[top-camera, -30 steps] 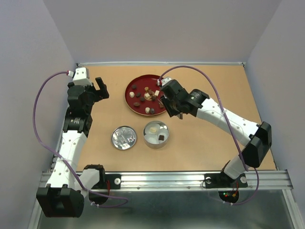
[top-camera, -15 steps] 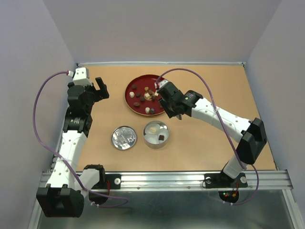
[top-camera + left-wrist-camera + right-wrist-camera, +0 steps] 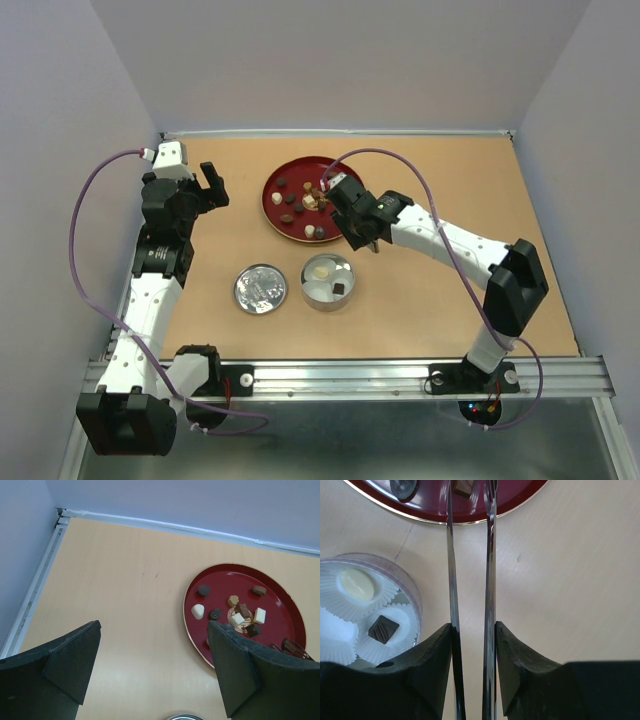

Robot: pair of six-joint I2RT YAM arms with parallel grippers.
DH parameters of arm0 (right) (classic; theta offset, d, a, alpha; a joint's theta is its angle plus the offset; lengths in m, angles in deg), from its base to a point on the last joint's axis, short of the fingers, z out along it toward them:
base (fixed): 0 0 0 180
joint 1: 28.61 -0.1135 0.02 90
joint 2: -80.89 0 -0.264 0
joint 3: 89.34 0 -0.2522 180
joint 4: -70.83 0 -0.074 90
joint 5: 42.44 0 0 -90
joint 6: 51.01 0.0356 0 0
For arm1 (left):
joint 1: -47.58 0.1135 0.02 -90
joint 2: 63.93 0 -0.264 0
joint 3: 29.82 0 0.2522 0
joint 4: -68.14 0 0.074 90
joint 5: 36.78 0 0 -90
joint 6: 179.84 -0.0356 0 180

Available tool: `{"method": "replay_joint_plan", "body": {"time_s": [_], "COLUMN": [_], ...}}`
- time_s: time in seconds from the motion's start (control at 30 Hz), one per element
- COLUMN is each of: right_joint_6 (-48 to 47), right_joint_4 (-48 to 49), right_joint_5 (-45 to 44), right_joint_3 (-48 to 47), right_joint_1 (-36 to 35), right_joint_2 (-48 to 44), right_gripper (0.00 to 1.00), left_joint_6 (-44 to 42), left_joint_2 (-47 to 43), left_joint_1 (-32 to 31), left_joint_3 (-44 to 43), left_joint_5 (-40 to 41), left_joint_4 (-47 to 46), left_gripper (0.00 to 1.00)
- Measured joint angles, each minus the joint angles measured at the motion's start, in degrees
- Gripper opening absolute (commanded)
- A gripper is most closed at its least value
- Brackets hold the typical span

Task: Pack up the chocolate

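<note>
Through the right wrist camera, the tongs (image 3: 490,580) run off the top edge, tips unseen. The red plate (image 3: 425,511) and one brown chocolate (image 3: 462,486) get cropped there too. The tin (image 3: 416,605) is cut at the left.

I see white shells and black joint housings on the left arm (image 3: 150,290) and the right arm (image 3: 450,240) alike; a purple cable (image 3: 73,235) runs along each; the fingers (image 3: 70,660) are matte black wedges; small red and green lights (image 3: 474,408) glow below the right base.
</note>
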Motion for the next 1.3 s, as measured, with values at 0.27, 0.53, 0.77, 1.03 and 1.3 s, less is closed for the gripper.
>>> {"method": "replay_joint_plan", "body": {"time_s": [0.27, 0.53, 0.77, 1.03, 1.3], "right_joint_6": [-0.4, -0.9, -1.2, -1.2, 0.1], "right_joint_4": [1.0, 1.1, 1.0, 0.3, -3.4], "right_joint_5": [0.2, 0.6, 0.7, 2.1, 9.7], "right_joint_3": [0.0, 0.2, 0.2, 0.2, 0.2], "right_joint_1": [0.5, 0.8, 0.8, 0.8, 0.8], "right_joint_2": [1.3, 2.1, 1.1, -6.2, -12.3], "right_gripper": [0.42, 0.23, 0.22, 0.22, 0.21], "left_joint_6": [0.0, 0.0, 0.0, 0.0, 0.0], "left_joint_2": [0.0, 0.0, 0.0, 0.0, 0.0], "left_joint_1": [0.0, 0.0, 0.0, 0.0, 0.0], "left_joint_3": [0.0, 0.0, 0.0, 0.0, 0.0], "left_joint_5": [0.0, 0.0, 0.0, 0.0, 0.0], "left_joint_4": [0.0, 0.0, 0.0, 0.0, 0.0], "left_gripper": [0.99, 0.99, 0.99, 0.99, 0.99]}}
